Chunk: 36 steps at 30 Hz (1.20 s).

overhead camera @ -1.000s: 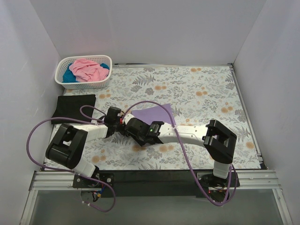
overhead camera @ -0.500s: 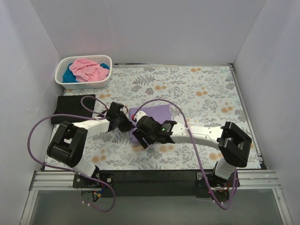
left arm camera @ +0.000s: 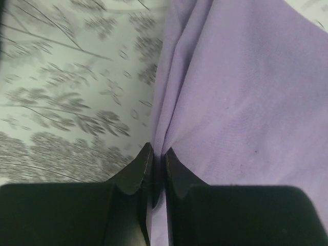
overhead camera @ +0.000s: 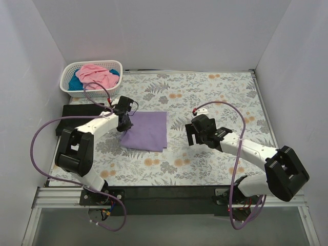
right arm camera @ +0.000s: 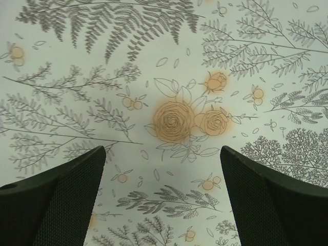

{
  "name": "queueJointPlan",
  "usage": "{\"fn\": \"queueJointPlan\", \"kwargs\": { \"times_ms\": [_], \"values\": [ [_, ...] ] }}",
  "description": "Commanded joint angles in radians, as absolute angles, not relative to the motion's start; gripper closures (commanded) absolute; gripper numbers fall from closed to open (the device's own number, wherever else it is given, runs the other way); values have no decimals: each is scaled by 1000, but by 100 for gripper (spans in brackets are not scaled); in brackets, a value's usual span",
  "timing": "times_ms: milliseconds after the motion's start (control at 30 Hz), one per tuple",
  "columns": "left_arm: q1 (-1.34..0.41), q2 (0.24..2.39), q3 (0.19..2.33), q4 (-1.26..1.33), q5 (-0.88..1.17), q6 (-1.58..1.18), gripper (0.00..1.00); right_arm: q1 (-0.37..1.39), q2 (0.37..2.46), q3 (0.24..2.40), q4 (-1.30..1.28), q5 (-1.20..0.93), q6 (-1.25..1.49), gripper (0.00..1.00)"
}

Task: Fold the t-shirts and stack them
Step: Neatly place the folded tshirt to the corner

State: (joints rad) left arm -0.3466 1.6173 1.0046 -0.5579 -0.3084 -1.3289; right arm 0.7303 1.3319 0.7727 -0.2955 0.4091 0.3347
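A lavender t-shirt (overhead camera: 148, 132) lies folded into a rectangle on the floral cloth, left of centre. My left gripper (overhead camera: 124, 124) is at its left edge. In the left wrist view this gripper (left arm camera: 155, 156) is shut on a ridge of the lavender fabric (left arm camera: 246, 102). My right gripper (overhead camera: 190, 134) hovers to the right of that shirt, apart from it. In the right wrist view it (right arm camera: 163, 169) stands wide open over bare cloth with nothing between its fingers. A black t-shirt (overhead camera: 77, 111) lies folded at the far left, partly under the left arm. Pink (overhead camera: 95, 74) and teal (overhead camera: 77, 84) t-shirts sit crumpled in the basket.
The white lattice basket (overhead camera: 92, 93) stands in the back left corner. The grey-and-orange floral cloth (overhead camera: 215, 97) covers the table. White walls close in the left, back and right sides. Purple cables loop from both arms.
The right gripper opened, let go of the lavender shirt and drew back to the right. The left gripper moved back and left with the shirt's edge, and the shirt now lies flat.
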Motion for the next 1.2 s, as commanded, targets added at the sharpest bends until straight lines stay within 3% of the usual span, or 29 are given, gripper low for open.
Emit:
{"fn": "queueJointPlan", "kwargs": {
  "times_ms": [0,233,500,1167],
  "values": [
    [-319,1647,1078,-660,-521,-1212,100,701,1284,685,-175,469,350,2],
    [-262,1716,1195,-706,-731,-1117,100,631,1249,528,-23,477,373,2],
    [-210,1703,1247,-655,-896,-990,100,597,1331,538,20,404,373,2],
    [-84,1677,1358,-466,-956,-711,100,583,1361,548,28,357,359,2]
  ]
}}
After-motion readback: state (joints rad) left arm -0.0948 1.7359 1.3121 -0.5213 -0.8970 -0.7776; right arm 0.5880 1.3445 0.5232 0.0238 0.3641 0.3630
